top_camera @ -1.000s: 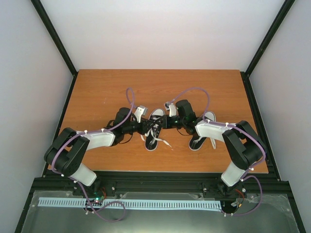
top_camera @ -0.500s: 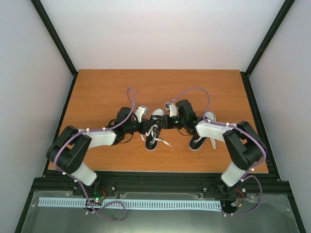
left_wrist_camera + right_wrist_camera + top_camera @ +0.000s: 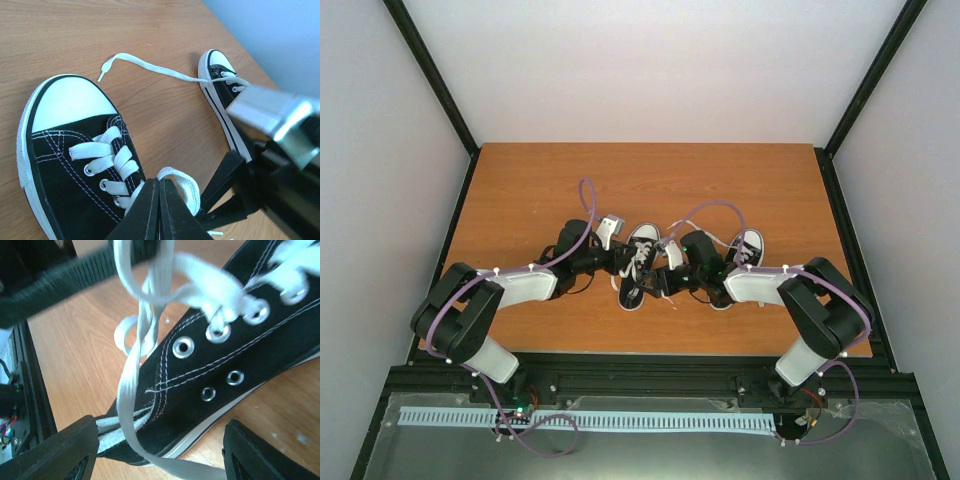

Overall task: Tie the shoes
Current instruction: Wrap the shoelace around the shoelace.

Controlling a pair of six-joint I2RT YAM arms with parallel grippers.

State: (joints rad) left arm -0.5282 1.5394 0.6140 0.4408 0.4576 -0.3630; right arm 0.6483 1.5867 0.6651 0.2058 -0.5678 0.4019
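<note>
Two black shoes with white toe caps lie on the wooden table, the left shoe mid-table and the right shoe beside it. My left gripper is shut on a white lace loop of the left shoe, at the upper eyelets. My right gripper stands open beside that shoe's black side, with a loose white lace hanging free between its fingers. In the left wrist view the closed left gripper pinches the loop, and the right shoe lies further back.
A long loose lace from the right shoe trails across the wood toward the left shoe's toe. Black frame rails run along the near table edge, and pale walls enclose the other sides. Purple cables arc over both wrists.
My left gripper has shut on the lace loop. My right gripper has opened, let go of the lace, and moved nearer the table's front edge beside the left shoe.
</note>
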